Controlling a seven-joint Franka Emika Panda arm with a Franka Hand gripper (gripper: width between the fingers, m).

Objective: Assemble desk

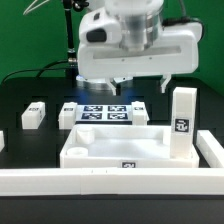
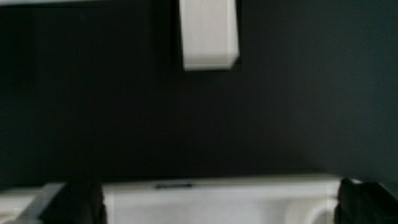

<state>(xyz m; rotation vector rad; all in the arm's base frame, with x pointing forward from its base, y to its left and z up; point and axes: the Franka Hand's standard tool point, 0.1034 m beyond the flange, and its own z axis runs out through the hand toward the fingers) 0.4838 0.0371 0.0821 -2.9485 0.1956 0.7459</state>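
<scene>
Exterior view shows one desk panel (image 1: 95, 160), four legs (image 1: 35, 115), and jaws spread wide, holding nothing.

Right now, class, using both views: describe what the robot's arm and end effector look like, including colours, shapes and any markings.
The arm is glossy white with rounded casings and a grey band at the wrist. The end effector has a wide, boxy white body with two short dark fingers beneath. No markings or cables show clearly on it.
</scene>
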